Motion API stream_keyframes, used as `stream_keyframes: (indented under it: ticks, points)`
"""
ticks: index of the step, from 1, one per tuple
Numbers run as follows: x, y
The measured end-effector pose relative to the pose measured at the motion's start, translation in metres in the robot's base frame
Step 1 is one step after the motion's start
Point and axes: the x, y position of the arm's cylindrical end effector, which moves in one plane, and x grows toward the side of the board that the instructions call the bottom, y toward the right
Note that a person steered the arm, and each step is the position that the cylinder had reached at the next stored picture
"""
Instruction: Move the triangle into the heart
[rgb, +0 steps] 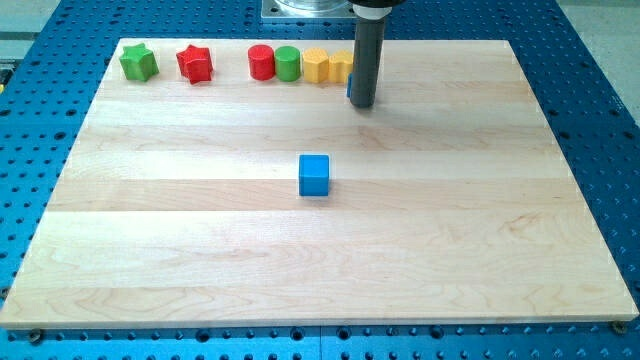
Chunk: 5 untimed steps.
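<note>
A pale wooden board (300, 260) lies on a blue perforated table. There are no jaws, only the rod; my tip (362, 104) touches a sliver of blue block (350, 88), shape hidden, beside two yellow blocks (328, 67); which is the heart I can't tell. A blue cube (314, 175) sits mid-board.

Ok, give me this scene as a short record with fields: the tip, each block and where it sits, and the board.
tip: my tip rests near the view's top, right of the yellow blocks
hidden block: a blue sliver shows behind the rod, shape unclear
top row, from the view's left: green star, red star, red cylinder, green cylinder, two yellow blocks, shapes unclear
centre: blue cube, alone
surface: wooden board
</note>
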Motion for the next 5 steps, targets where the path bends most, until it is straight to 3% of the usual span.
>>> stream_keyframes:
  ticks: [5]
  points:
    - [-0.031, 0.023]
